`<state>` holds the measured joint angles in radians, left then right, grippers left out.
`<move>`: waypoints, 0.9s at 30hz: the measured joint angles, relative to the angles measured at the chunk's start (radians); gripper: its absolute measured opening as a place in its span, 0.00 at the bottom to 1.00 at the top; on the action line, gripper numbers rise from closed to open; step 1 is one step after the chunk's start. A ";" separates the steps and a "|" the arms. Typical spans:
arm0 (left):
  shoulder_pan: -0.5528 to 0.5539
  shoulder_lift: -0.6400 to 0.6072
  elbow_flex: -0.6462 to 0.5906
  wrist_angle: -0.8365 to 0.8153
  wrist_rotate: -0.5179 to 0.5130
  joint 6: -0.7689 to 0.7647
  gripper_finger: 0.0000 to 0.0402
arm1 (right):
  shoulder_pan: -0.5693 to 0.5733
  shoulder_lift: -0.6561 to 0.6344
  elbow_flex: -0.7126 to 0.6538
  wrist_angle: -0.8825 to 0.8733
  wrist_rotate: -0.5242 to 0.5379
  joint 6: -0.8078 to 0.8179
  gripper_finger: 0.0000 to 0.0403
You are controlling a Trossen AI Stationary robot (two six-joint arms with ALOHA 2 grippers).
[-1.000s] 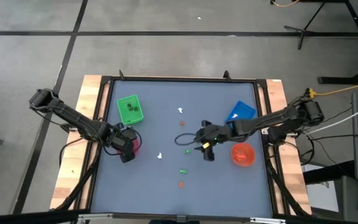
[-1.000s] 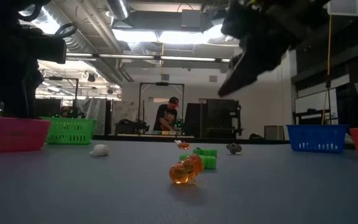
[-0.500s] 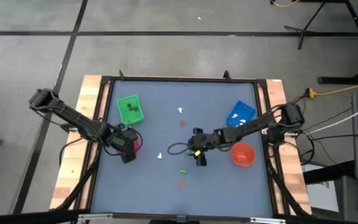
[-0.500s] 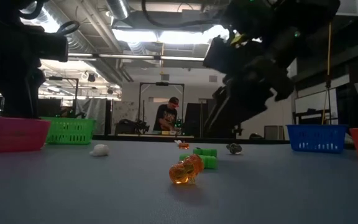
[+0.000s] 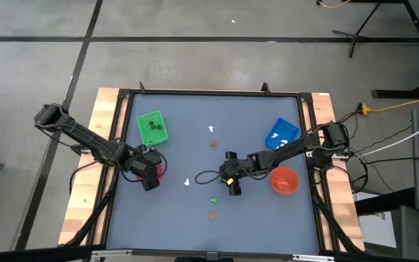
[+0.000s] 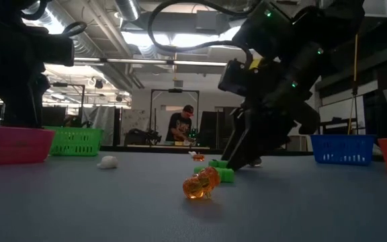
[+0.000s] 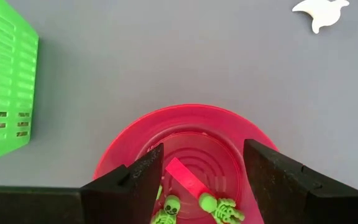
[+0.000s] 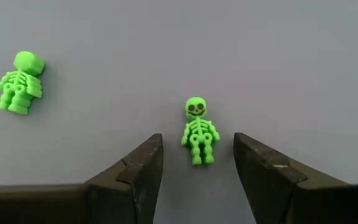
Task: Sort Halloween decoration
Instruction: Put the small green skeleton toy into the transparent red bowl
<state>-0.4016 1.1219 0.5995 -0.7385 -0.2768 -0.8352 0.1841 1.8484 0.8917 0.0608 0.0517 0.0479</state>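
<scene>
A green skeleton figure [image 8: 198, 131] lies flat on the grey table [image 5: 195, 156] near its middle, framed by the right gripper [image 8: 197, 162] — jaws parted either side, seemingly not touching it. A second green skeleton [image 8: 19, 83] lies nearby. The left gripper [image 7: 202, 171] hangs half open over the pink bowl [image 7: 135, 140], which holds more green skeletons [image 7: 219, 208].

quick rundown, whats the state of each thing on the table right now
right hand: open, low over the table, fingers either side of a green skeleton, not gripping
second green skeleton: loose on the table
left hand: open, over the pink bowl
pink bowl: holds green skeletons
green tray: holds dark figures
orange figure: loose on the table
</scene>
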 joint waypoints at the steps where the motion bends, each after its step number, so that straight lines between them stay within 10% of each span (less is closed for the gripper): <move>1: 0.000 0.000 0.000 0.000 0.000 0.000 0.51 | 0.000 0.000 0.000 0.000 0.000 0.000 0.47; 14: 0.000 0.000 0.000 0.000 0.000 0.000 0.51 | 0.000 0.001 0.000 0.001 0.008 -0.002 0.16; 27: 0.000 0.000 0.000 0.097 0.001 0.069 0.51 | -0.001 0.002 -0.002 0.016 0.004 -0.002 0.12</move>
<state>-0.4019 1.1217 0.5999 -0.6415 -0.2760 -0.7663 0.1830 1.8503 0.8895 0.0764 0.0555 0.0463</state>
